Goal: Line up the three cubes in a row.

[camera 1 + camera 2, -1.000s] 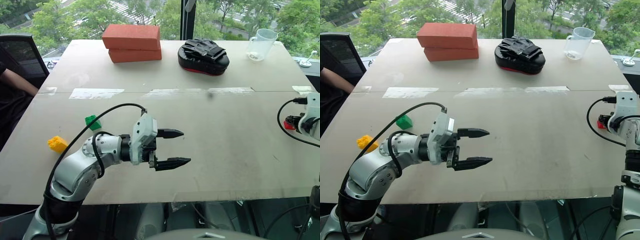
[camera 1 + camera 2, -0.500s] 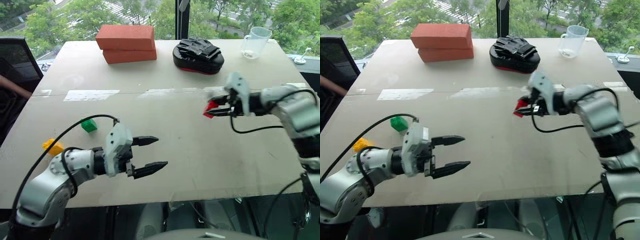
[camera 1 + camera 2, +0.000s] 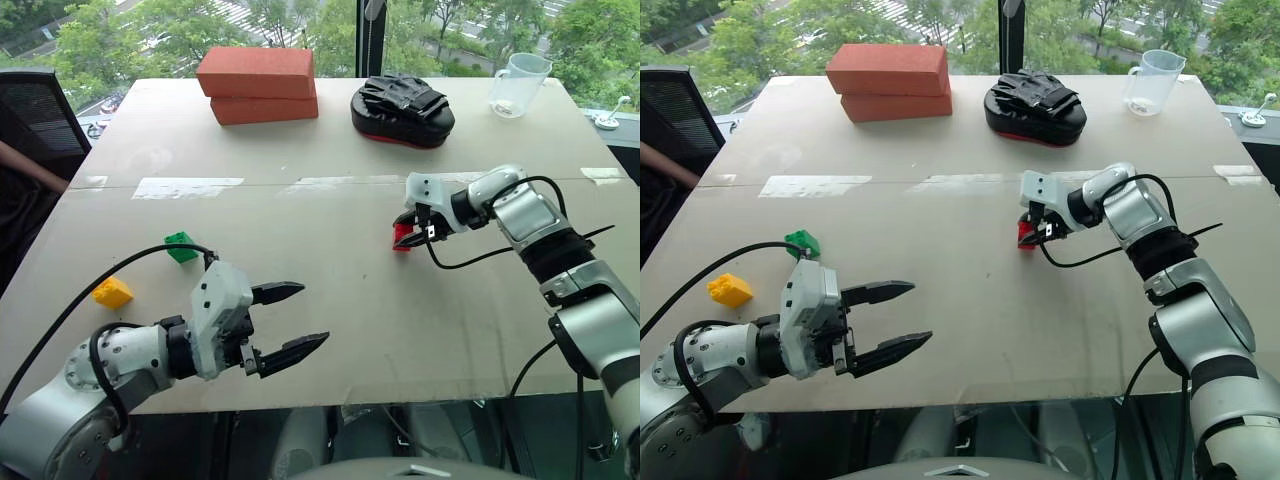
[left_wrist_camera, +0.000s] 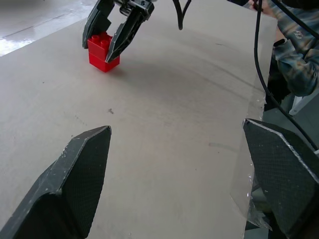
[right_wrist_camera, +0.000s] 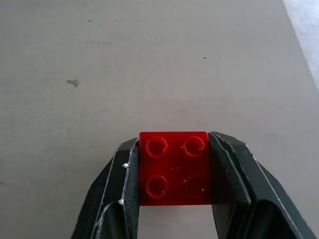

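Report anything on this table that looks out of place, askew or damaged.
Nothing looks spilled or damaged. The three cubes are not in a row: the green cube and yellow cube sit near the table's left edge, while the red cube is far off, clamped in the right gripper mid-table.

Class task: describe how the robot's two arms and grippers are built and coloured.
Both arms are silver-grey metal segments with black joints and loose black cables. Each wrist carries a white boxy housing. The left gripper and right gripper each have two tapered black fingers with textured inner pads.
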Robot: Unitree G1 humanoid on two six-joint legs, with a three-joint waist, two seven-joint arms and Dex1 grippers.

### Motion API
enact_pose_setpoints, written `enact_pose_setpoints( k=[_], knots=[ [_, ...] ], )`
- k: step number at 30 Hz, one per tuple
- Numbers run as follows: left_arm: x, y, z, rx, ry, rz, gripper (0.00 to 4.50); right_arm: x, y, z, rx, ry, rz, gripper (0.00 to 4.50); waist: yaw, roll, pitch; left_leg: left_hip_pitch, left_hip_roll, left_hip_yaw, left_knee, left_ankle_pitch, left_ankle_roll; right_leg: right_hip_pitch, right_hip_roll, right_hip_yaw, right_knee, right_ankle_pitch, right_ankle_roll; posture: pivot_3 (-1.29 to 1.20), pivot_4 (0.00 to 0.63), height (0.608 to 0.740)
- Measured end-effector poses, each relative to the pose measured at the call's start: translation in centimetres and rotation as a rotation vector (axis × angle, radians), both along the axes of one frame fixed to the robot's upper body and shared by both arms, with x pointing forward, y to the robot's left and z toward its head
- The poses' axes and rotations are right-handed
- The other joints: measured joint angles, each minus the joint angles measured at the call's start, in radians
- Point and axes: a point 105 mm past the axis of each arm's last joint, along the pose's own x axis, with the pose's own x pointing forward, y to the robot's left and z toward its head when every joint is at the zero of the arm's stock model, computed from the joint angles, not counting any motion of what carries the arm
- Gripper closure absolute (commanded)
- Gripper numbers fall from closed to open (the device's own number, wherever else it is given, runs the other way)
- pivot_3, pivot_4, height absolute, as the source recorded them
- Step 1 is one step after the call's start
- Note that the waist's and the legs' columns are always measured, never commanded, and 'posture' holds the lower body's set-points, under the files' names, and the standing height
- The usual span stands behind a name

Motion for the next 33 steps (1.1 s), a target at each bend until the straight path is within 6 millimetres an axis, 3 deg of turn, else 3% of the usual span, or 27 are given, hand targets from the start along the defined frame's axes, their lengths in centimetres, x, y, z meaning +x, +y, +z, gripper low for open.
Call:
enact_pose_setpoints(
  k=[11, 12, 14, 17, 18, 24, 28, 33],
  knots=[
    [0.1, 0.4, 0.2, 0.007, -0.005, 0.020, 0.14, -0.3, 0.9, -0.3, 0.003, -0.006, 0.062, 3.15, -0.001, 0.000, 0.000, 0.000, 0.000, 0.000, 0.000, 0.000, 0.000, 0.000, 0.000, 0.000, 0.000, 0.000, 0.000, 0.00, 0.150, 0.740],
    [0.1, 0.4, 0.2, 0.008, -0.005, 0.020, 0.14, -0.4, 1.0, -0.3, 0.002, -0.008, 0.067, 2.13, -0.001, 0.000, 0.000, 0.000, 0.000, 0.000, 0.000, 0.000, 0.000, 0.000, 0.000, 0.000, 0.000, 0.000, 0.000, 0.00, 0.150, 0.740],
    [0.1, 0.4, 0.2, 0.009, -0.006, 0.019, 0.14, -0.4, 1.0, -0.3, -0.002, -0.011, 0.076, 1.48, -0.001, 0.000, 0.000, 0.000, 0.000, 0.000, 0.000, 0.000, 0.000, 0.000, 0.000, 0.000, 0.000, 0.000, 0.000, 0.00, 0.150, 0.740],
    [0.1, 0.4, 0.2, 0.009, -0.005, 0.018, 0.14, -0.5, 1.1, -0.2, 0.000, -0.017, 0.093, 0.16, -0.001, 0.000, 0.000, 0.000, 0.000, 0.000, 0.000, 0.000, 0.000, 0.000, 0.000, 0.000, 0.000, 0.000, 0.000, 0.00, 0.150, 0.740],
    [0.0, 0.4, 0.2, 0.010, -0.005, 0.017, 0.14, -0.5, 1.1, -0.2, 0.002, -0.019, 0.095, 0.04, -0.001, 0.000, 0.000, 0.000, 0.000, 0.000, 0.000, 0.000, 0.000, 0.000, 0.000, 0.000, -0.001, 0.000, 0.000, 0.00, 0.150, 0.740],
    [0.1, 1.2, 0.2, 0.005, -0.002, 0.063, 0.14, -1.6, 0.9, 1.2, 0.090, -0.060, 0.116, 0.04, 0.001, 0.000, 0.000, -0.001, 0.000, 0.000, 0.000, 0.000, 0.000, 0.000, -0.001, 0.000, -0.001, 0.000, 0.000, 0.00, 0.150, 0.740],
    [2.1, 3.7, 0.5, -0.051, -0.043, 0.269, 0.14, -3.5, 0.5, 3.9, 0.273, -0.107, 0.119, 0.04, 0.004, 0.000, 0.000, -0.001, -0.001, -0.002, 0.000, -0.002, 0.003, 0.001, -0.003, -0.002, -0.001, 0.000, 0.000, 0.00, 0.150, 0.740],
    [5.2, 7.4, 0.6, -0.073, -0.084, 0.533, 0.14, -6.2, -0.1, 4.6, 0.406, -0.121, 0.087, 0.04, 0.008, 0.000, 0.000, -0.001, -0.001, -0.003, 0.000, -0.002, 0.003, 0.001, -0.003, -0.003, 0.001, 0.000, 0.000, 0.00, 0.150, 0.740]
  ],
)
